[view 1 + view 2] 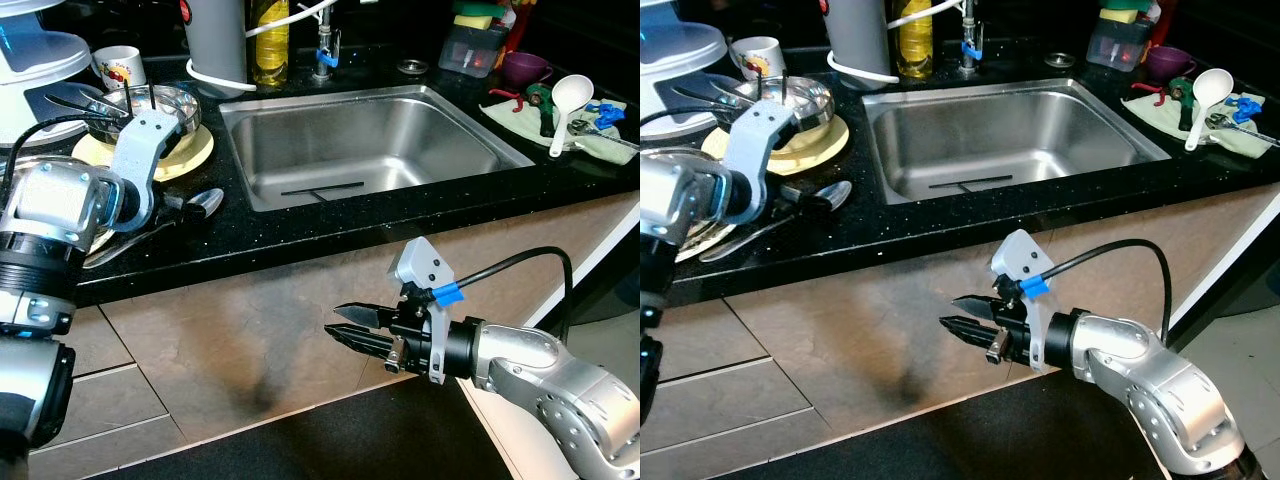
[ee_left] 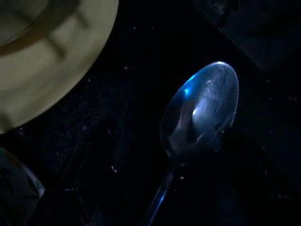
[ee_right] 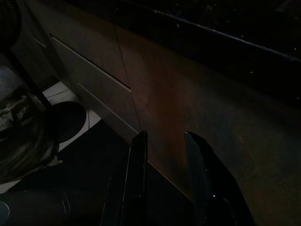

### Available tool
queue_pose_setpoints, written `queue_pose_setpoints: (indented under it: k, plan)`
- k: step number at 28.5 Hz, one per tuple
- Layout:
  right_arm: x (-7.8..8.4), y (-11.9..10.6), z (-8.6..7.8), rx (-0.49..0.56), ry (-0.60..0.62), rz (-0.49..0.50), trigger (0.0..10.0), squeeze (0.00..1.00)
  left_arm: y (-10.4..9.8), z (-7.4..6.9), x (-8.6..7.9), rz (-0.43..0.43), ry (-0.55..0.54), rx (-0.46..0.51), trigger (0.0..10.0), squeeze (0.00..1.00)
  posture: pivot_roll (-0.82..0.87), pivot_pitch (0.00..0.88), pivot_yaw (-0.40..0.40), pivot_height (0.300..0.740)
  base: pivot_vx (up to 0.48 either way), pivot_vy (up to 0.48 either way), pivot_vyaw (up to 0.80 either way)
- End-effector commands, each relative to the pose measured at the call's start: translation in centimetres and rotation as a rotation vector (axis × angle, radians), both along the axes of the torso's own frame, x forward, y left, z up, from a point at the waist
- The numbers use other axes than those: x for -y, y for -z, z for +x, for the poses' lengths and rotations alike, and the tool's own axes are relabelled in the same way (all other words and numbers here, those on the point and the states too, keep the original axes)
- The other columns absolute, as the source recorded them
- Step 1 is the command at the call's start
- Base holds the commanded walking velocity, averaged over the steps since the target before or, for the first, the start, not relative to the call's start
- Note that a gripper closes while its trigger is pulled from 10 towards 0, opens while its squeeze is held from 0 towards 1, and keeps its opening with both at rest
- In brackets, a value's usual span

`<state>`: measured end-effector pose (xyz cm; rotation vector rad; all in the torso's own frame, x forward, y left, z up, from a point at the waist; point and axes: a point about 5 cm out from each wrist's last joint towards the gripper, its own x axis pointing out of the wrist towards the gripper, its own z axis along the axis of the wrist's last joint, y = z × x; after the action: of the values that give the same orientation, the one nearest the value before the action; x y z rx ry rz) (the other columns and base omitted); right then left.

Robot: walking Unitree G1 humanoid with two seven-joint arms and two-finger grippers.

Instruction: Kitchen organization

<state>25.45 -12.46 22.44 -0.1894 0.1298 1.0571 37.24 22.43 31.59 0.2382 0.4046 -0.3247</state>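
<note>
A metal spoon (image 1: pixel 207 202) lies on the black counter (image 1: pixel 300 235), left of the sink (image 1: pixel 480 135), beside a yellow plate (image 1: pixel 198 150) that carries a metal bowl (image 1: pixel 165 100) with utensils in it. My left gripper (image 1: pixel 180 206) hovers low over the spoon's neck; in the dark left wrist view the spoon bowl (image 2: pixel 202 113) lies close ahead beside the plate rim (image 2: pixel 56 70). My right gripper (image 1: pixel 340 326) is held below the counter edge, in front of the brown cabinet front (image 3: pixel 197 103). It is open, and nothing sits between its fingers (image 3: pixel 134 188).
A mug (image 1: pixel 120 68), a grey jug (image 1: pixel 215 40) and an oil bottle (image 1: pixel 270 40) stand along the back. A white ladle (image 1: pixel 565 100) and tools lie on a cloth at the right, near a purple cup (image 1: pixel 525 65). More dishes sit at the far left.
</note>
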Motion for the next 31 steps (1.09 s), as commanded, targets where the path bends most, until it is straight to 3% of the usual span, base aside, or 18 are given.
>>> queue_pose_setpoints:
  k: [1, 3, 7, 12, 13, 17, 19, 23, 27, 31]
  plan:
    - [0.0, -0.1, 0.0, 0.009, -0.001, -0.011, 10.0, 0.0, -0.6, 0.1, 0.2, 0.008, 0.009, 0.032, 10.0, 0.0, -0.08, 0.187, -0.02, 0.74, 0.0, 0.0, 0.0]
    - [0.0, -0.2, 0.0, 0.01, -0.001, -0.008, 10.0, 0.0, -1.1, 0.1, 0.2, 0.029, 0.033, 0.078, 10.0, 0.0, -0.08, 0.188, -0.019, 0.74, 0.0, 0.0, 0.0]
    - [-0.1, -0.2, -0.2, 0.006, -0.021, -0.007, 10.0, 0.0, -1.5, -0.1, 0.1, 0.048, 0.063, 0.084, 10.0, 0.0, -0.08, 0.188, -0.019, 0.74, 0.0, 0.0, 0.0]
    - [-0.1, -0.1, -0.3, -0.003, -0.035, -0.008, 10.0, 0.0, -1.7, -0.7, -0.4, 0.085, 0.09, 0.072, 10.0, 0.0, -0.07, 0.189, -0.018, 0.74, 0.0, 0.0, 0.0]
    - [-0.2, 0.0, -0.5, -0.014, -0.046, -0.008, 10.0, 0.0, -1.6, -1.4, -1.3, 0.164, 0.156, 0.053, 10.0, 0.0, -0.07, 0.189, -0.019, 0.74, 0.0, 0.0, 0.0]
    - [-0.2, 0.0, -0.5, -0.019, -0.051, -0.008, 10.0, 0.0, -1.7, -1.7, -1.7, 0.198, 0.173, 0.047, 10.0, 0.0, -0.07, 0.189, -0.02, 0.74, 0.0, 0.0, 0.0]
    - [-0.3, 0.1, -0.6, -0.026, -0.059, -0.01, 10.0, 0.0, -2.0, -2.2, -2.8, 0.245, 0.182, 0.028, 10.0, 0.0, -0.07, 0.189, -0.02, 0.74, 0.0, 0.0, 0.0]
    - [-0.2, 0.1, -0.6, -0.027, -0.06, -0.011, 10.0, 0.0, -2.0, -2.3, -2.9, 0.248, 0.185, 0.021, 10.0, 0.0, -0.07, 0.186, -0.019, 0.74, 0.0, 0.0, 0.0]
    - [-0.3, 0.2, -0.7, -0.035, -0.068, -0.012, 10.0, 0.0, -0.7, -2.7, -3.3, 0.294, 0.218, -0.045, 10.0, 0.0, -0.07, 0.186, -0.019, 0.74, 0.0, 0.0, 0.0]
    - [-0.3, 0.3, -0.7, -0.038, -0.07, -0.015, 10.0, 0.0, -0.1, -2.6, -3.1, 0.282, 0.229, -0.065, 10.0, 0.0, -0.07, 0.186, -0.019, 0.74, 0.0, 0.0, 0.0]
